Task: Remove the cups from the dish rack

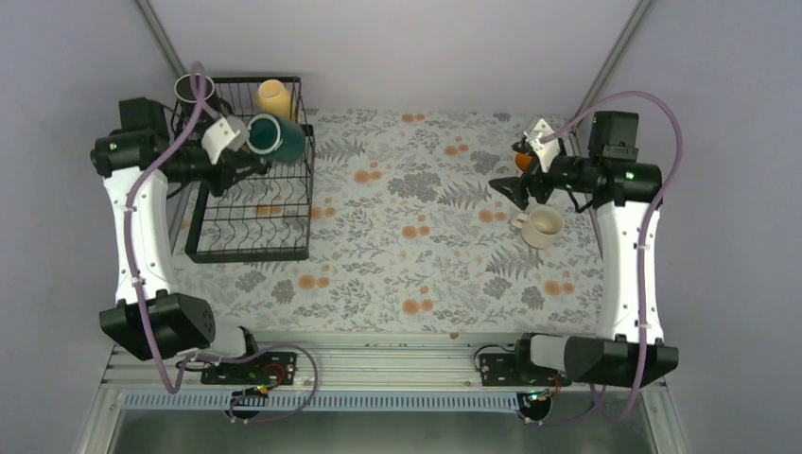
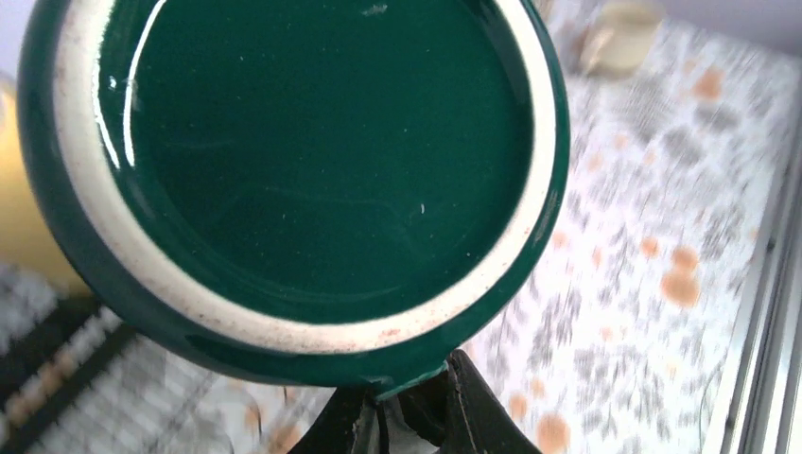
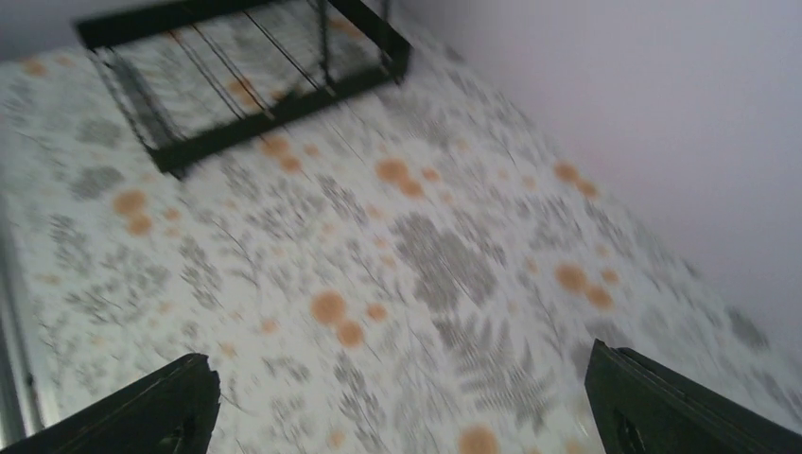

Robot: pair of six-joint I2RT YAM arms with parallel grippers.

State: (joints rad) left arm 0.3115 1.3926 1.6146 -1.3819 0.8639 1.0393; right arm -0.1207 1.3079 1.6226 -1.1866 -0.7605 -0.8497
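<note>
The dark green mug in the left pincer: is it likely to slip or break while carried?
The dark green mug looks glazed and shiny, so it is probably slippery. The left pincer seems to pinch only its edge, so it may twist. It looks ceramic: likely stiff, fairly heavy, breakable if dropped.

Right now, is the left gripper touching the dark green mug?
Touching. The left wrist view shows the left gripper closed on the edge of the dark green mug, with no gap.

worktop [image 1: 407,255]: floral print, grey leaves, orange blooms | walls [image 1: 407,47]: plain pale grey, back and sides | rail [image 1: 397,364]: ribbed metal, near edge | struts [image 1: 156,28]: slanted metal, back corners
</note>
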